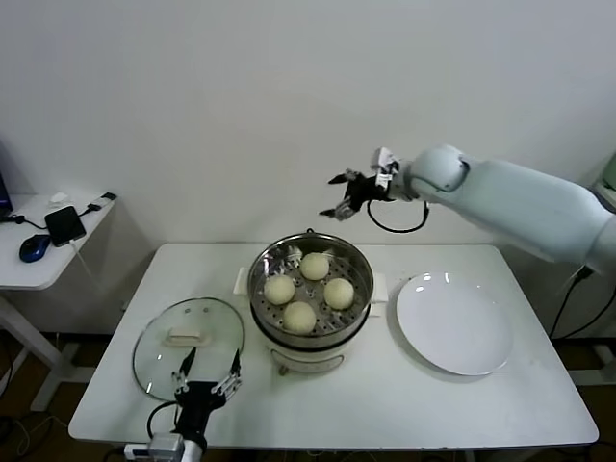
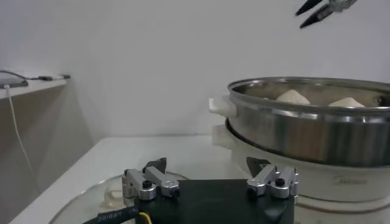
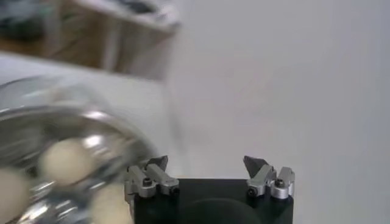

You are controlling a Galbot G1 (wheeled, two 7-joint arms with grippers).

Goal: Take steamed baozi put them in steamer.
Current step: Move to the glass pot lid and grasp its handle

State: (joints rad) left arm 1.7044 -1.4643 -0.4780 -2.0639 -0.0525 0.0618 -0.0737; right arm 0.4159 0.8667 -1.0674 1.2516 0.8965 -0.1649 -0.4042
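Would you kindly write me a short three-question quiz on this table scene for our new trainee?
1. How many buns lie in the steamer?
2. True or false: the white plate holds a bun.
3. Which claw is over the glass lid: A) left claw B) right claw?

Key: 1) Four. 2) False; the plate is bare. 3) A; it is open low over the lid, while the right claw is open in the air above the steamer's far rim.
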